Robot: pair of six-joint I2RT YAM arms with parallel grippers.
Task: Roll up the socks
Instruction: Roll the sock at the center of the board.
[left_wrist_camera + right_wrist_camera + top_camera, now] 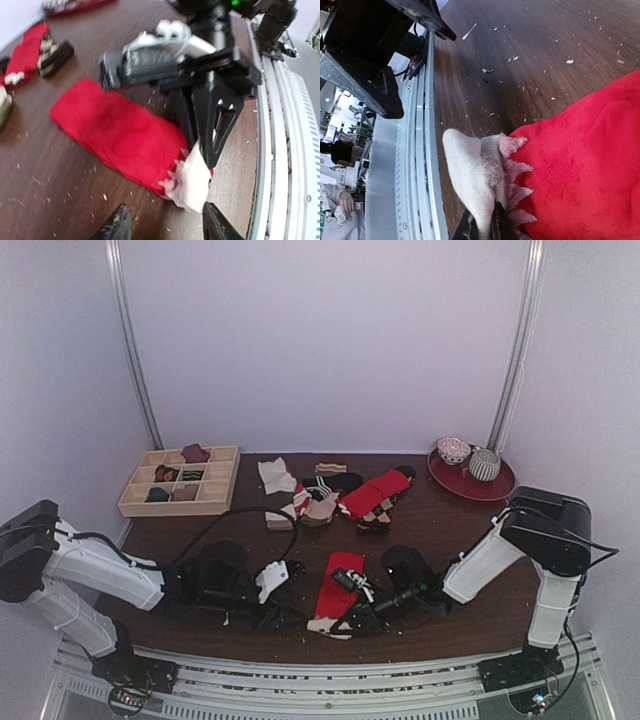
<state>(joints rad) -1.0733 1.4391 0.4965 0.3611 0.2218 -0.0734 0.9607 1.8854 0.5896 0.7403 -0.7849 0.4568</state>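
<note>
One of the socks, bright red (342, 585) with a cream end (325, 625), lies flat near the table's front edge. My right gripper (482, 229) is shut on that cream end (470, 175), pinching it up off the wood next to the red fabric (585, 165). In the left wrist view the right gripper's black fingers (210, 135) come down onto the cream end (192, 180). My left gripper (167, 227) stands open just short of that end, with nothing between its fingers. From above, the left gripper (292, 618) is to the left of the cream end and the right gripper (340, 620) is over it.
A heap of other socks (325, 502) and a red sock with a checked one (375, 495) lie mid-table. A wooden compartment tray (180, 480) sits back left, a red plate (470, 485) with bowls back right. A metal rail (280, 150) runs along the front edge.
</note>
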